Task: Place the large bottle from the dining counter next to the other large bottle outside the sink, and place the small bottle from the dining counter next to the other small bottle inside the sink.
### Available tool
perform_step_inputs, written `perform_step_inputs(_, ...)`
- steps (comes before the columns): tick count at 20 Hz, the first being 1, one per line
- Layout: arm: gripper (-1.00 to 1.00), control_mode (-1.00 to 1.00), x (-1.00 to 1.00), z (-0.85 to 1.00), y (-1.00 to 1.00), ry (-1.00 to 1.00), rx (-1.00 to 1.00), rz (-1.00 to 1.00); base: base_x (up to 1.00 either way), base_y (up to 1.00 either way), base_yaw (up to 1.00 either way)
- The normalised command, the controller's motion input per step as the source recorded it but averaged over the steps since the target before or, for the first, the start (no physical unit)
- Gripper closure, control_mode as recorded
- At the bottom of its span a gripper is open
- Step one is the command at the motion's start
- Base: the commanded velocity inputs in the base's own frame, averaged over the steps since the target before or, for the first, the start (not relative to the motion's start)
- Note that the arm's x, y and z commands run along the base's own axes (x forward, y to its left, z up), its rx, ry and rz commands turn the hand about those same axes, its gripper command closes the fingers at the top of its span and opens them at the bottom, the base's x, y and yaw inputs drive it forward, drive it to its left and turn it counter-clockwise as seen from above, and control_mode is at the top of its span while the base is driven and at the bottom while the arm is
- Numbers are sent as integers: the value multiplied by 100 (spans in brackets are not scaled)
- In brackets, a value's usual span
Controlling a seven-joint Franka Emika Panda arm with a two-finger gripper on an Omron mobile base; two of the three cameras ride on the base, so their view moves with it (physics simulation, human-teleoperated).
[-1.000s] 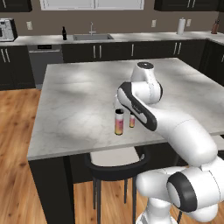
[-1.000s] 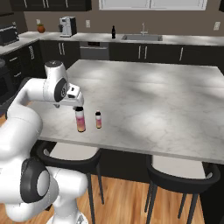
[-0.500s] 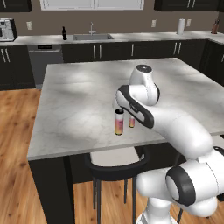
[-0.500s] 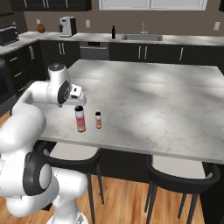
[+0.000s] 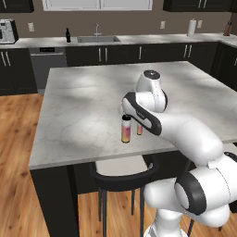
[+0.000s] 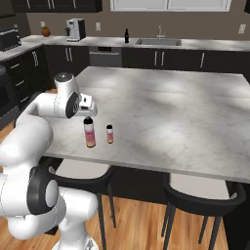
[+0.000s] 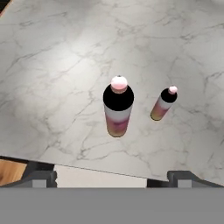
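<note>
Marble-topped and grey-veined, the dining tabletop [image 5: 83, 106] carries both bottles close to its near edge, above a dark stool. My tool [image 7: 112, 175] hangs over them with its fingers spread wide and nothing between them. The large pink-to-yellow bottle [image 7: 117, 107] stands upright almost straight below my tool, slightly toward the tabletop's interior, and the small bottle [image 7: 163, 103] stands upright just beside the large one, apart from it, further along the edge. I judge the step in hand to be reaching for the large bottle. To do it well I should centre my fingertips either side of its body, come down past the dark top to the white band, and close there, keeping the finger on the small bottle's side in the gap between the bottles. Across the room, a black bottle [image 5: 68, 35] stands beside the sink [image 5: 95, 40]; I think it is the other large one, though it looks tiny from here.
</note>
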Motion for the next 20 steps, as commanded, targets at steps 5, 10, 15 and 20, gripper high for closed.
perform_step_inputs(5,-100,-100,13,-15,0,-4,0,1,0,0,0)
perform_step_inputs(10,-100,-100,18,-19,0,-3,0,1,0,0,0)
perform_step_inputs(15,-100,-100,25,-13,0,-2,0,0,0,0,0)
perform_step_inputs(20,-100,-100,20,-12,0,-1,0,0,0,0,0)
